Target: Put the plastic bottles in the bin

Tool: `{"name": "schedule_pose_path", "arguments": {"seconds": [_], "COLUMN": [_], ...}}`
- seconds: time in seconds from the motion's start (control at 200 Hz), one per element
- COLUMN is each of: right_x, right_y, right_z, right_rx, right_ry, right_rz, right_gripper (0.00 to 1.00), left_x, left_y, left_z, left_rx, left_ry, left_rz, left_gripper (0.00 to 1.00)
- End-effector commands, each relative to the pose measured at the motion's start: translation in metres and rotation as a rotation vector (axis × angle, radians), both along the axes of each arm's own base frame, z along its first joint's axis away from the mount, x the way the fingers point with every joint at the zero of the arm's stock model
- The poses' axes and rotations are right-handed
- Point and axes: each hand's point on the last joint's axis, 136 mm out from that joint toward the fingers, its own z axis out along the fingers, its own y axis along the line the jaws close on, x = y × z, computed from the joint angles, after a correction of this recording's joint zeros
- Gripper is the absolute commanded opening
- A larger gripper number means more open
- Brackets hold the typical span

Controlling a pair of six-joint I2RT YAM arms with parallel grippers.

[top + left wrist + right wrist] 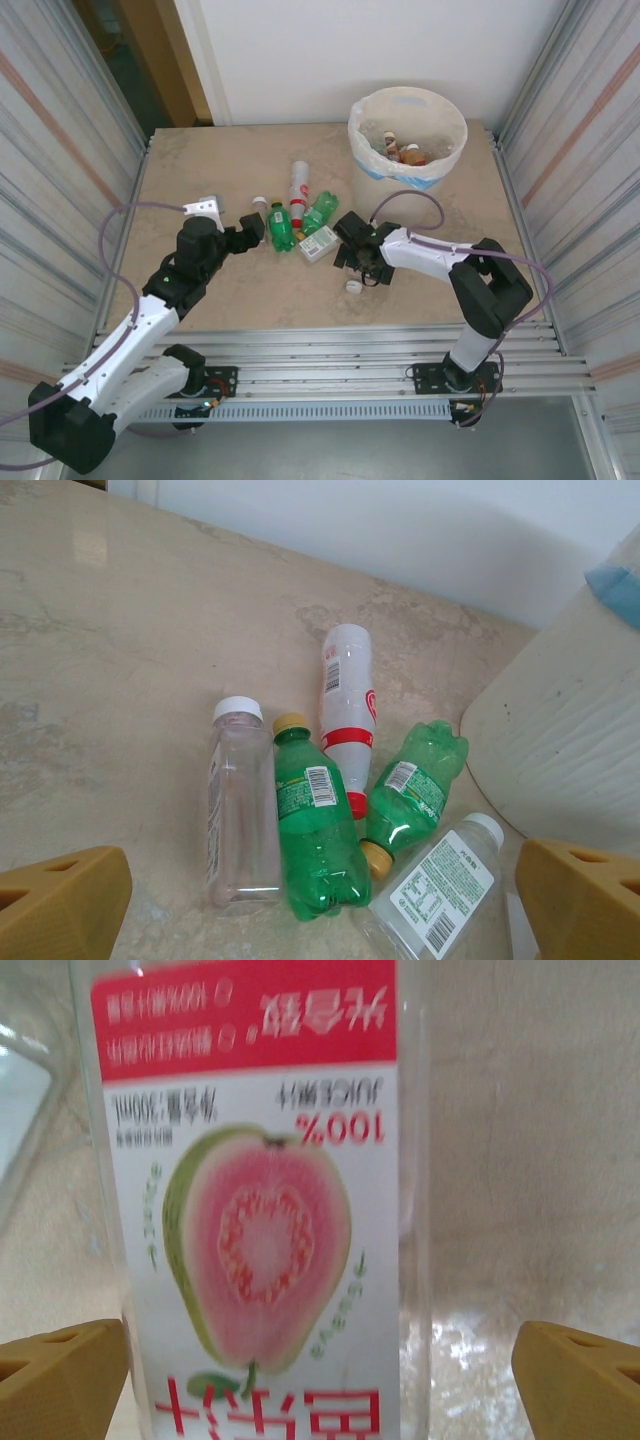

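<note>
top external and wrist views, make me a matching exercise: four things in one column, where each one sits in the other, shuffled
Things:
1. bin
2. guava-label bottle
3. clear bottle with white cap
4. white and red bottle

Places:
a. leftmost of the bottles lying on the table
b. far right of the table, bottles inside
c. close in front of the open right gripper
d. between the two green bottles

Pairs: 1-b, 2-c, 3-a, 4-d

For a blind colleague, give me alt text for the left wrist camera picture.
Five plastic bottles lie clustered on a beige table: two green, two clear, one white-and-red. The cream bin stands right; the left gripper hangs open.
</note>
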Motion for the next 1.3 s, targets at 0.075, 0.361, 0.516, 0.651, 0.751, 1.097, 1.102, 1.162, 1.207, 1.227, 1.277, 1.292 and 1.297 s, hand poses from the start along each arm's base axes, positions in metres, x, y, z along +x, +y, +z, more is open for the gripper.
{"name": "schedule_pose_path", "arguments": {"seconds": [0.075, 0.361, 0.516, 0.651, 0.751, 1.097, 1.102, 1.162, 1.207, 1.227, 1.277, 1.292, 1.297], "right_x": [0.021, 0.02, 0.014, 0.008, 0.002, 0.001, 0.001, 0.005, 0.008, 0.01, 0.015, 0.016, 0.017], "right_y": [0.007, 0.002, 0.003, 0.011, 0.025, 0.061, 0.061, 0.06, 0.055, 0.053, 0.044, 0.042, 0.041], "right_z": [-0.004, -0.024, -0.014, 0.014, 0.043, 0.197, 0.2, 0.232, 0.254, 0.264, 0.285, 0.292, 0.293], "right_rx": [-0.036, -0.071, -0.085, -0.14, -0.145, 0.017, 0.02, 0.059, 0.083, 0.101, 0.126, 0.132, 0.134], "right_ry": [-0.023, 0.011, -0.008, -0.08, -0.136, -0.473, -0.477, -0.538, -0.571, -0.583, -0.607, -0.619, -0.622], "right_rz": [0.064, 0.094, 0.124, 0.207, 0.288, 0.517, 0.52, 0.54, 0.542, 0.544, 0.54, 0.539, 0.538], "right_gripper": [0.91, 0.76, 0.62, 0.56, 0.5, 0.44, 0.44, 0.43, 0.43, 0.43, 0.43, 0.43, 0.42], "left_x": [0.003, 0.002, 0.002, 0.002, 0.002, 0.002, 0.002, 0.002, 0.002, 0.002, 0.002, 0.002, 0.002], "left_y": [0.001, 0.002, 0.003, 0.003, 0.004, 0.004, 0.004, 0.004, 0.003, 0.003, 0.003, 0.003, 0.003], "left_z": [0.015, 0.016, 0.017, 0.02, 0.02, 0.024, 0.024, 0.025, 0.026, 0.026, 0.025, 0.025, 0.026], "left_rx": [-0.014, -0.009, -0.004, -0.005, -0.001, -0.007, -0.007, -0.008, -0.009, -0.007, -0.008, -0.007, -0.007], "left_ry": [-0.039, -0.042, -0.042, -0.049, -0.049, -0.054, -0.053, -0.054, -0.053, -0.053, -0.051, -0.051, -0.051], "left_rz": [0.007, 0.009, 0.012, 0.012, 0.016, 0.016, 0.015, 0.014, 0.012, 0.011, 0.011, 0.011, 0.01], "left_gripper": [0.99, 0.99, 0.99, 0.99, 0.99, 0.99, 0.99, 0.99, 0.99, 0.99, 0.99, 0.99, 0.99]}}
